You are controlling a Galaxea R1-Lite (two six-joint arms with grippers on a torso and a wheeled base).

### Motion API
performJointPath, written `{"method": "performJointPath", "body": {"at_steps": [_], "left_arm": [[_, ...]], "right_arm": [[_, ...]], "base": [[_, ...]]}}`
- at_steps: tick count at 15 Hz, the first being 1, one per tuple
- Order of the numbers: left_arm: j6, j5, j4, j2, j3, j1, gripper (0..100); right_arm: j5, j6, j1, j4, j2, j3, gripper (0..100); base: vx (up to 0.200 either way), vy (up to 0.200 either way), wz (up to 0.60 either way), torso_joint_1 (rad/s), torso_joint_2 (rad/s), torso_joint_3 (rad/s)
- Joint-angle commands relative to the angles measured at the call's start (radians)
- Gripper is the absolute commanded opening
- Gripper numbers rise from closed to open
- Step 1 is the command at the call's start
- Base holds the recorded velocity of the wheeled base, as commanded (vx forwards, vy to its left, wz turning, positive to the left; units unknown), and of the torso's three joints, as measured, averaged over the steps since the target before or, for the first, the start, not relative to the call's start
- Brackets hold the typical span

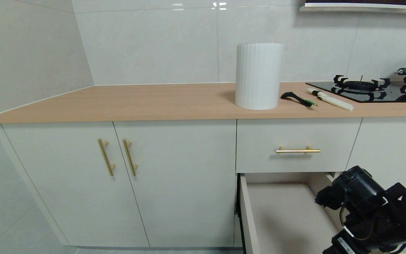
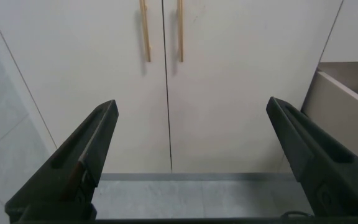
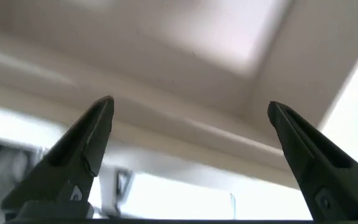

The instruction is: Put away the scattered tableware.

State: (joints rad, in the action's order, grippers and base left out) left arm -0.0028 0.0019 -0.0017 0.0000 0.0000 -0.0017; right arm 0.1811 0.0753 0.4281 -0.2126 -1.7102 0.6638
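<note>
Starting at the left, the wooden countertop runs from the wall corner along its straight front edge, and a long stretch of wood lies between that corner and one white ribbed canister. Under it are two shut cabinet doors, with two gold handles side by side near the edge where the doors meet. The left gripper is low in front of these doors, its jaws wide apart with nothing between them.

The canister stands upright, near the front edge. To its right, two utensils lie flat on the countertop: one black-handled utensil just beside the canister, and one white knife near it but not touching, in front of the gas stove.

Below them are two drawers. The upper drawer is shut, and the lower drawer stands open. The right arm is over the right side of the open drawer. The right gripper has its jaws apart and holds nothing.
</note>
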Motion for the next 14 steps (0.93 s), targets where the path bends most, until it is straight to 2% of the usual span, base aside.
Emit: {"method": "performJointPath", "body": {"at_steps": [1, 5, 11, 14], "left_arm": [[0.000, 0.001, -0.001, 0.000, 0.000, 0.000, 100], [0.000, 0.001, -0.001, 0.000, 0.000, 0.000, 100], [0.000, 0.000, 0.000, 0.000, 0.000, 0.000, 100], [0.000, 0.000, 0.000, 0.000, 0.000, 0.000, 100]], "right_arm": [[-0.002, 0.026, 0.031, -0.084, 0.078, 0.008, 100], [-0.002, 0.017, 0.043, -0.114, 0.078, 0.042, 100], [-0.017, -0.373, 0.026, -0.074, 0.083, 0.230, 100], [-0.017, -0.394, -0.045, 0.022, 0.103, 0.226, 100]], "base": [[0.000, 0.000, 0.00, 0.000, 0.00, 0.000], [0.000, 0.000, 0.00, 0.000, 0.00, 0.000], [0.000, 0.000, 0.00, 0.000, 0.00, 0.000], [0.000, 0.000, 0.00, 0.000, 0.00, 0.000]]}}
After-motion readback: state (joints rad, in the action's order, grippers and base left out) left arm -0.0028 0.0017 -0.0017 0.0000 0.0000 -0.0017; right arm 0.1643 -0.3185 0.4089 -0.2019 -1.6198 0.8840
